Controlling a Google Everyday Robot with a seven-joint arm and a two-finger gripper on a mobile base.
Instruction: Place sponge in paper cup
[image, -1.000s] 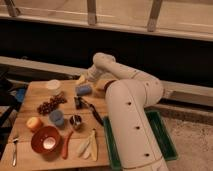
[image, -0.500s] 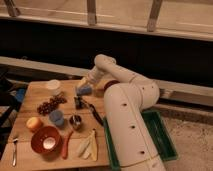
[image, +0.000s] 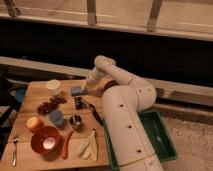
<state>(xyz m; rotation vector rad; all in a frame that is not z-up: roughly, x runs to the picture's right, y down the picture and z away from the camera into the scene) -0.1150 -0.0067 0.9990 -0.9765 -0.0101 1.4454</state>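
Note:
The light-blue sponge (image: 76, 90) is at the tip of my gripper (image: 83, 89), over the far middle of the wooden table (image: 27, 102). The gripper is shut on the sponge, and the arm reaches down to it from the right. The white paper cup (image: 53, 86) stands upright near the table's far edge, to the left of the sponge and a short gap away from it. The cup looks empty.
A dark block (image: 79, 102) and a black utensil (image: 95, 113) lie just in front of the sponge. Grapes (image: 50, 104), a blue cup (image: 56, 118), a metal cup (image: 75, 121), an orange (image: 34, 123), a red bowl (image: 46, 140) and a banana (image: 87, 146) fill the table. A green bin (image: 156, 136) is at the right.
The gripper has moved down and closed, and the sponge has shifted slightly to the left, closer to the paper cup. Nothing else on the table has moved.

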